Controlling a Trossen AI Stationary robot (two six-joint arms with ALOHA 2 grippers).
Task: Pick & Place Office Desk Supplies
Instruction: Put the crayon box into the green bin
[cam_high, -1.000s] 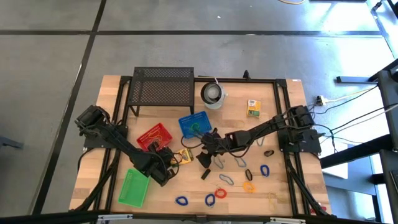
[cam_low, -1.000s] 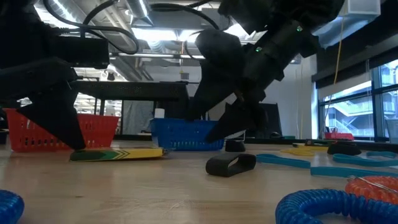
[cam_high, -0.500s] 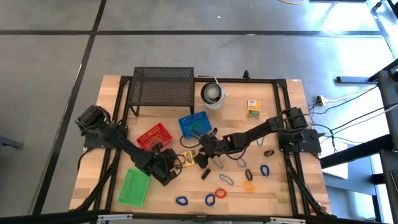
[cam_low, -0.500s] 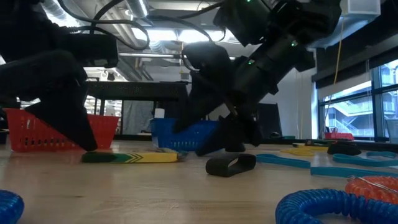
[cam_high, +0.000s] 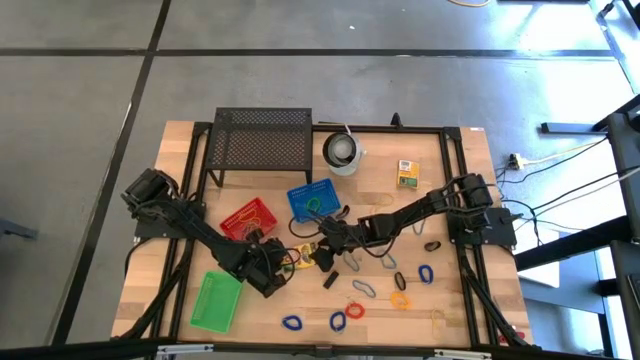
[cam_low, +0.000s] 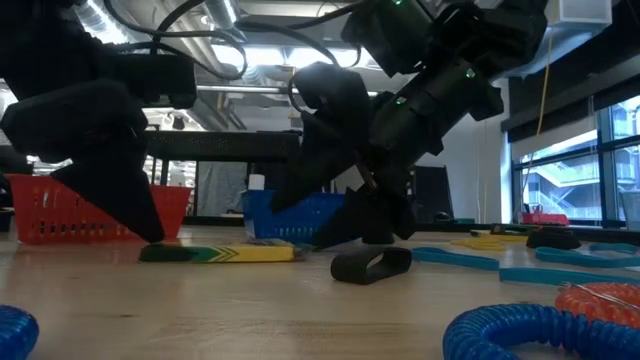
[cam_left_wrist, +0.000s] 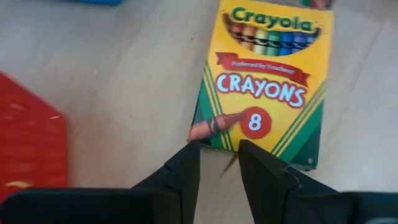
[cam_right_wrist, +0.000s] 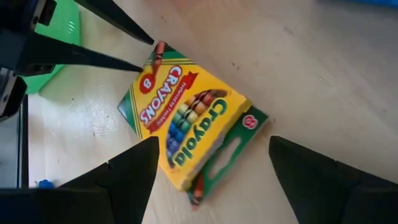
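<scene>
While the crayon box (cam_high: 297, 252) lies flat on the table near its centre, just at 5 o'clock of the red basket (cam_high: 247, 219), we see both grippers closing in on it from opposite ends. Our left gripper (cam_left_wrist: 216, 157), at its 8 o'clock, shows fingers narrowly parted (tips at the box's edge). Our right gripper (cam_right_wrist: 210, 163), at its 3 o'clock, spreads wide and holds nothing.

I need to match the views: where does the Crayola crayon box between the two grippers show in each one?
High view: crayon box, table centre, between both grippers.
Low view: flat on the tabletop, left of centre.
Left wrist view: fills the upper right, just past the left gripper.
Right wrist view: centre, lying diagonally.
Shared landmark: red basket, also at the low view's left and the left wrist view's edge.
</scene>
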